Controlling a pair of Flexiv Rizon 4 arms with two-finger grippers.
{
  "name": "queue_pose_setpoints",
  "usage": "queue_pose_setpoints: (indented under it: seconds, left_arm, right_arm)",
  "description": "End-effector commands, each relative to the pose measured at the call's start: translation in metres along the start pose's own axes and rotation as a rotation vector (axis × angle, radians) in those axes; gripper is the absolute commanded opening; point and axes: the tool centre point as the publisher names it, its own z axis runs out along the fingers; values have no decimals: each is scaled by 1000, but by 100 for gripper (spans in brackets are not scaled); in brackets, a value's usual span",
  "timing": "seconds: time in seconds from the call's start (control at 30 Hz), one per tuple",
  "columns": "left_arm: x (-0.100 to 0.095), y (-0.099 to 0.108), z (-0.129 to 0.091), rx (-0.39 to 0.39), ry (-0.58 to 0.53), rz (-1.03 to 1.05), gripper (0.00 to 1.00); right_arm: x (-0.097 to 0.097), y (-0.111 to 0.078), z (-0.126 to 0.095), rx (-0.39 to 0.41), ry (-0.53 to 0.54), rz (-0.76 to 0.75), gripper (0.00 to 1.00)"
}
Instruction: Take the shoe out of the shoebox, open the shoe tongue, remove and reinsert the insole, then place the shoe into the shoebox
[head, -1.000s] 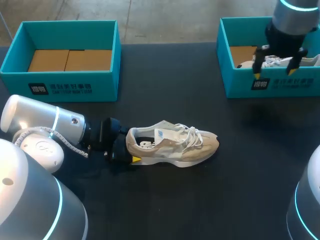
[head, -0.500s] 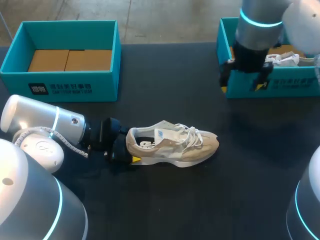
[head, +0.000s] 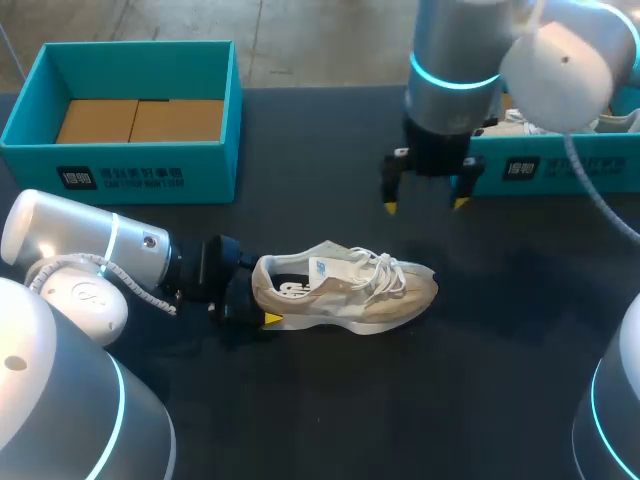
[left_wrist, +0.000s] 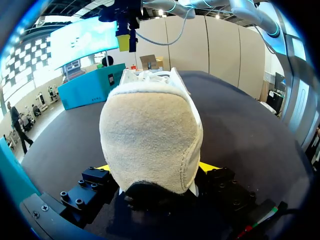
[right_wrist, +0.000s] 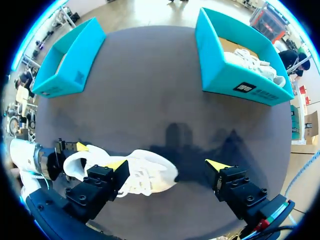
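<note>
A beige and white shoe (head: 345, 288) lies on its sole on the black table (head: 300, 420), toe pointing right, tongue and laces up. My left gripper (head: 262, 297) is shut on its heel; in the left wrist view the suede heel (left_wrist: 150, 135) fills the space between the two yellow tips of that gripper (left_wrist: 155, 167). My right gripper (head: 425, 205) hangs open above the table just beyond the shoe's toe, with nothing between its fingers. From the right wrist view, the shoe (right_wrist: 142, 175) lies under the right gripper (right_wrist: 167, 165), nearer one finger.
An open teal shoebox (head: 120, 165) with a bare cardboard floor stands at the back left. A second teal shoebox (head: 545, 165) at the back right, partly hidden by my right arm, holds another white shoe (right_wrist: 255, 62).
My right arm has swung left from over the back right box, out over the table, toward the shoe's toe. The left gripper and the shoe have stayed put.
</note>
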Motion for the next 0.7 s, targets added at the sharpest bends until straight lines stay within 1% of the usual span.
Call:
queue_pose_setpoints:
  seconds: [0.03, 0.1, 0.2, 0.7]
  left_arm:
    - [1, 2, -1, -5, -1, 1, 0]
    - [1, 2, -1, -5, -1, 1, 0]
    - [1, 2, -1, -5, -1, 1, 0]
    - [1, 2, -1, -5, -1, 1, 0]
  right_arm:
    - [32, -8, 3, 20, -31, -1, 100]
    - [43, -14, 2, 22, -28, -5, 100]
    - [55, -22, 2, 45, -9, -10, 100]
    - [55, -22, 2, 45, -9, -10, 100]
